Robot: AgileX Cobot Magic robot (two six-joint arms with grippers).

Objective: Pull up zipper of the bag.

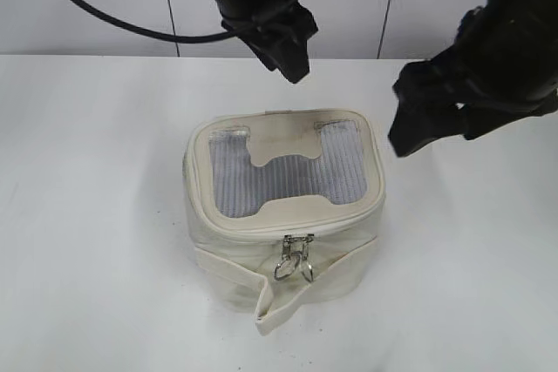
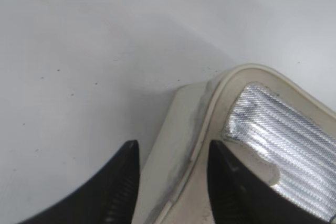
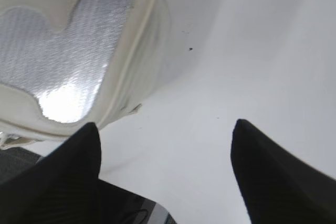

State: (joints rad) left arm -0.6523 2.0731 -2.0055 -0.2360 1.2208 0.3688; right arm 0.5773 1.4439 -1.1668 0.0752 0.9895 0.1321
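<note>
Bag (image 1: 283, 215) sits mid-worktop (image 1: 87, 215), upright, lid up, grey ribbed window and H patch facing the camera. Zipper (image 1: 261, 234) track runs round the lid edge; both silver sliders (image 1: 296, 246) sit touching each other at the front centre, ring pulls hanging down over the strap (image 1: 288, 289). Lid looks flat and seated all round as far as the exterior view shows; no gap visible along the front or sides, back edge not hidden by the left arm.

Left gripper (image 1: 292, 63) hovers above the bag's back edge, not touching. In the left wrist view its jaws are apart, straddling the bag's corner wall from above, nothing between them gripped. Right gripper (image 1: 418, 132) hangs just off the bag's right side, clear of it; right wrist view shows jaws wide apart over bare worktop, bag edge to their left.

Progress, judged: neither slider is held, neither gripper is near the pulls. With the sliders met at the front, the track reads as either already closed or not started, depending on which way the closing run goes; can't tell from these views. If work remains: one gripper steadies the bag, the other comes round to the front, pinches a ring pull and drags it along the track. Pulls are small and floppy, easy to miss.
</note>
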